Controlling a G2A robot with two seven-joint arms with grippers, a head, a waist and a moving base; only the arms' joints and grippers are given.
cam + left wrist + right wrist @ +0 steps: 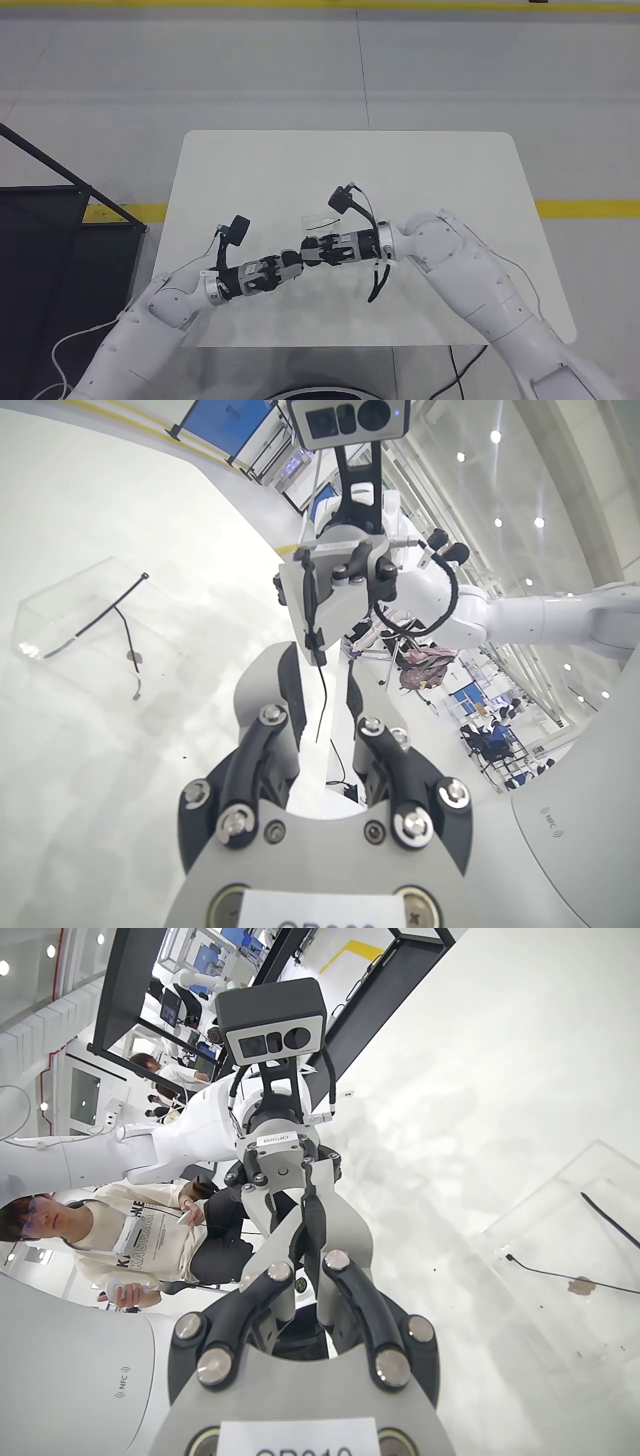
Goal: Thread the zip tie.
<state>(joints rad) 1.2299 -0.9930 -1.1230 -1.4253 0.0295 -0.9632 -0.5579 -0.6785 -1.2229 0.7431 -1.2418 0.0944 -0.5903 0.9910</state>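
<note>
Left gripper (320, 672) hangs released, its two fingers (290, 685) apart, with the thin tail of the zip tie (325, 695) in the gap between them; whether it touches either finger I cannot tell. The tie is slim and black, nearly straight with a slight bow. Its thicker part runs along the seam of the right gripper (316, 647), which is clenched on it and faces the left gripper tip to tip. The tie's long axis follows the line of both grippers, with the tail pointing into the left one. Both arms are held well above the table (450, 180), forearms nearly level, meeting near its middle. Beyond the grippers, well apart from them, a clear tray (67, 581) holds two more black ties (107, 612), one straight and one bent.
</note>
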